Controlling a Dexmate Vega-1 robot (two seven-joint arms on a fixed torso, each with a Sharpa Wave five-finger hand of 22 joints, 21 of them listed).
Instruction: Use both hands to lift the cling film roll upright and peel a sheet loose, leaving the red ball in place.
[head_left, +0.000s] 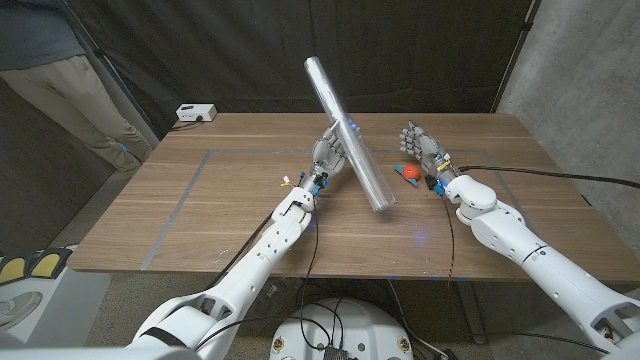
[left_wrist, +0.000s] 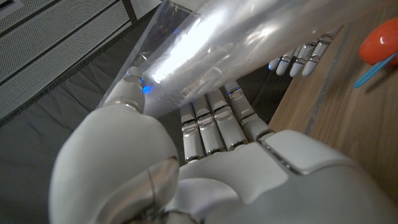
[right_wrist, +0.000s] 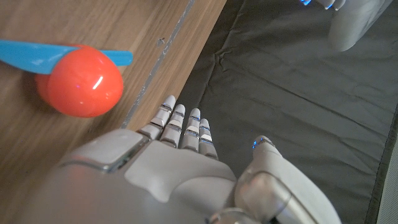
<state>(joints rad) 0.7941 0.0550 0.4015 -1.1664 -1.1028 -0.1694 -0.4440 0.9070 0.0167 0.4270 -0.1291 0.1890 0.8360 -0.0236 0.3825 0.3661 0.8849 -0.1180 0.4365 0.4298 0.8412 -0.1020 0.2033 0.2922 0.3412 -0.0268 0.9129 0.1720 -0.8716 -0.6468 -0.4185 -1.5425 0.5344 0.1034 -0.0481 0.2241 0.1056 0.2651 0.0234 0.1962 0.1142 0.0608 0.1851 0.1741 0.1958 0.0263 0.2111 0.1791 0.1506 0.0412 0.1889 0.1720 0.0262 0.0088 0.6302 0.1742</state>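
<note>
Lifting step, by the look of it: cling film roll (head_left: 349, 132) tilted off the table at centre, gripped mid-length by left hand (head_left: 330, 155); right hand (head_left: 421, 148) empty, fingers apart, at three o'clock of it. Next, probably: tip upright, then pinch the film edge with the right. Count: one roll, one red ball (head_left: 410, 172) on a blue strip (head_left: 398, 168) beside the right hand.

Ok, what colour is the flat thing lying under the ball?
Blue: the flat piece under the red ball, clearest in the right wrist view.

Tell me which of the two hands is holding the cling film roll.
The left hand: it grips the cling film roll, holding it tilted above the table. The right hand holds nothing, its fingers apart, beside the red ball.
</note>
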